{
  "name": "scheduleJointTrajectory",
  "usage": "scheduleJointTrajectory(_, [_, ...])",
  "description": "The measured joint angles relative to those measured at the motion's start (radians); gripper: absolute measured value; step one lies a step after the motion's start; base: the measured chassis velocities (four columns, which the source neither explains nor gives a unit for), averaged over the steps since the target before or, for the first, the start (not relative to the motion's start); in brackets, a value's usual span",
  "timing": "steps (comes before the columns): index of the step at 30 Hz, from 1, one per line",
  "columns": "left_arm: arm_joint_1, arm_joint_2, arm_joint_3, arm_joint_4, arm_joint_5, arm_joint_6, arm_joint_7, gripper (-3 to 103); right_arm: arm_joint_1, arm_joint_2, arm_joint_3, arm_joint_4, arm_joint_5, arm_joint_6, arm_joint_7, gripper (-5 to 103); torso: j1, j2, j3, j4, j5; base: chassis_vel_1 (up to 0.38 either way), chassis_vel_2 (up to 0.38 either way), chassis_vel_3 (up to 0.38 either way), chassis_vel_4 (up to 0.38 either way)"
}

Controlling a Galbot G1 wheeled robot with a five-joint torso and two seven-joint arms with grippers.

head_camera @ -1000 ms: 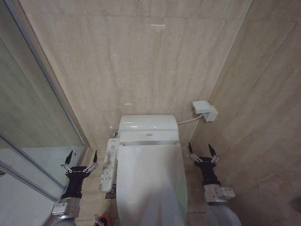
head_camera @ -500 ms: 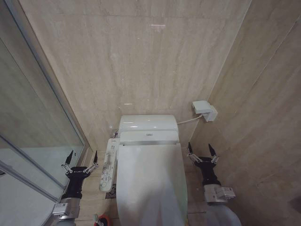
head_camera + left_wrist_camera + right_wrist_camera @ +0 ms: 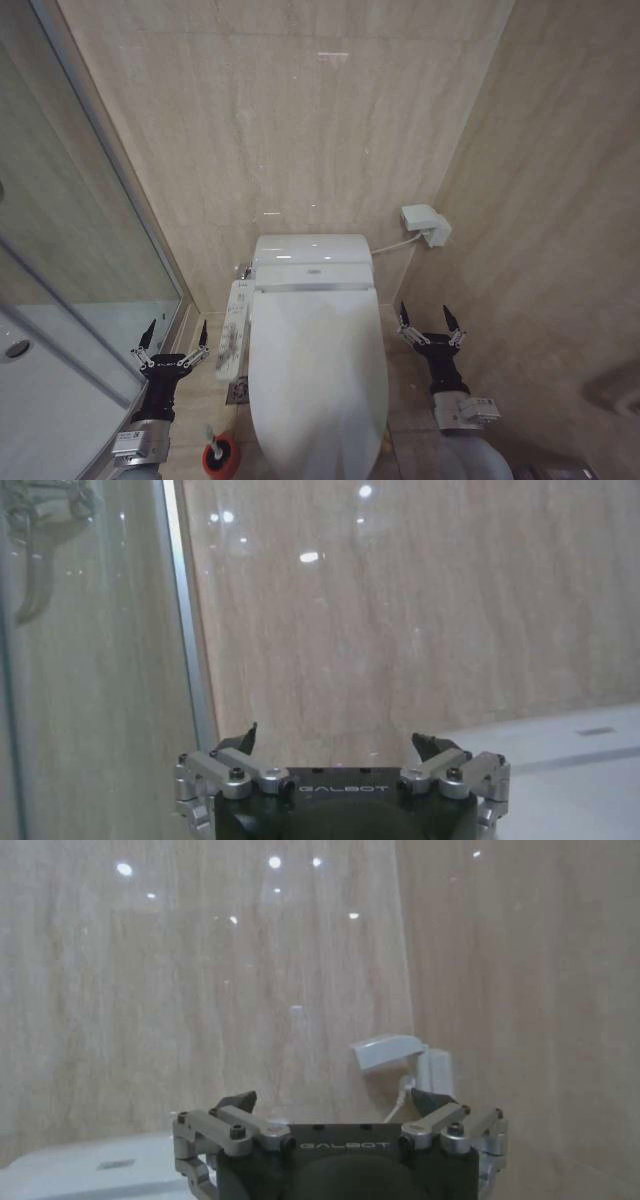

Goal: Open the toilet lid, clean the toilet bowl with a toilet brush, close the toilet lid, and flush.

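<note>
Covering the whole bowl, the toilet lid is down flat, so nothing inside can be seen, and the toilet brush in its red holder sits on the floor at the toilet's left front corner, right at the head view's bottom edge. Left gripper hangs beside the button panel with fingers spread wide, holding nothing. Right gripper mirrors it on the toilet's other side, also splayed and empty, below the wall box.
</note>
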Motion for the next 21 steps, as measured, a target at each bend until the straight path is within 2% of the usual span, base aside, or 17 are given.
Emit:
scheduleJointTrajectory(12, [0.0,0.0,0.0,0.0,0.0,0.0,0.0,100,0.0,0.0,0.0,0.0,0.0,0.0,0.0,100,0.0,0.0,0.0,0.0003,-0.0006,0.267,-0.266,-0.264,0.269])
scheduleJointTrajectory(15, [0.0,0.0,0.0,0.0,0.0,0.0,0.0,100,0.0,0.0,0.0,0.0,0.0,0.0,0.0,100,0.0,0.0,0.0,0.0001,0.001,0.385,-0.31,-0.349,0.331])
scheduleJointTrajectory(17, [0.0,0.0,0.0,0.0,0.0,0.0,0.0,100,0.0,0.0,0.0,0.0,0.0,0.0,0.0,100,0.0,0.0,0.0,-0.0001,-0.0012,0.366,-0.388,-0.372,0.379])
scheduleJointTrajectory(20, [0.0,0.0,0.0,0.0,0.0,0.0,0.0,100,0.0,0.0,0.0,0.0,0.0,0.0,0.0,100,0.0,0.0,0.0,0.0003,0.0016,0.39,-0.361,-0.362,0.346])
scheduleJointTrajectory(21, [0.0,0.0,0.0,0.0,0.0,0.0,0.0,100,-0.001,0.0,0.0,0.0,0.0,0.0,0.0,100,0.0,0.0,0.0,0.0,-0.0004,0.359,-0.365,-0.367,0.369])
